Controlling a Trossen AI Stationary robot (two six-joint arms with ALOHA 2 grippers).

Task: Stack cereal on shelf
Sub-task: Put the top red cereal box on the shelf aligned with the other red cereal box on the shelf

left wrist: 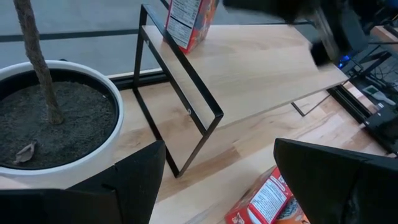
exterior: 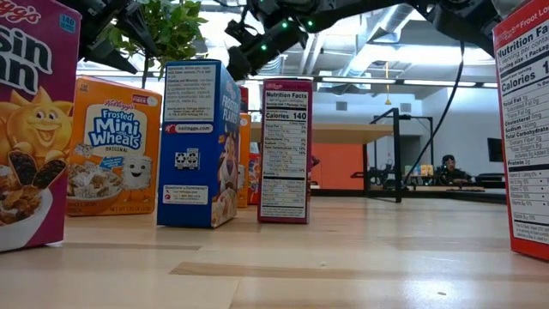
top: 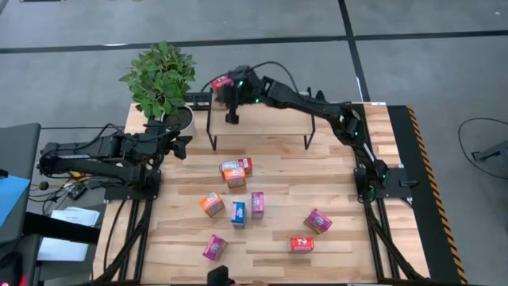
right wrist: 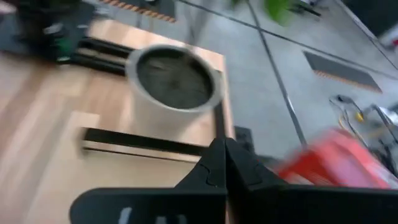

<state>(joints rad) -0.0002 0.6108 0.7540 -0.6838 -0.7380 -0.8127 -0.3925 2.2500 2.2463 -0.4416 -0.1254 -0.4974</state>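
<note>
While one red cereal box (top: 221,83) stands at the shelf's (top: 270,121) far end beside the plant (top: 161,75), right tool (top: 232,117) is pinched together, empty. Left tool (top: 181,144) apart, waiting near the plant. Eight boxes (top: 236,171) remain on the table (top: 341,238).

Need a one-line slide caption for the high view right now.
Right gripper shut above the shelf near a red cereal box; eight boxes wait on the table.
</note>
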